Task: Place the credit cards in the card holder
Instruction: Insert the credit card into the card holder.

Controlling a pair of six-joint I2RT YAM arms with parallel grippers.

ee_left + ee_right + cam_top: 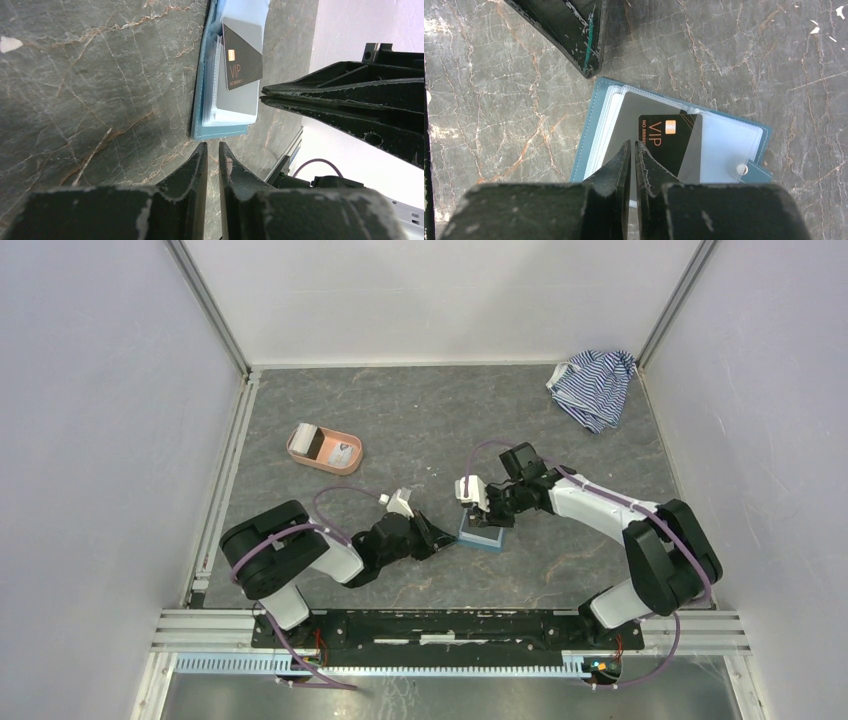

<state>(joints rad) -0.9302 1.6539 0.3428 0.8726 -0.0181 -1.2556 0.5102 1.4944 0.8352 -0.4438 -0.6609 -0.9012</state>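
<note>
The teal card holder (pixel 482 539) lies open on the table between my grippers, with its lighter blue inside and clear sleeves showing (pixel 729 145). A black VIP card (pixel 669 142) and a grey card (pixel 644 106) lie on its sleeves; both also show in the left wrist view, black (pixel 242 55) and grey (pixel 237 100). My right gripper (pixel 630 145) is shut, its tips over the black card's edge. My left gripper (pixel 212 146) is shut and empty, just off the holder's near edge (pixel 220 131). More cards, one whitish (pixel 343 453) and one dark (pixel 318 443), lie in a salmon-pink tray.
The salmon-pink oval tray (pixel 297 453) sits at the back left. A blue-and-white striped cloth (pixel 595 385) is bunched in the back right corner. White walls enclose the table on three sides.
</note>
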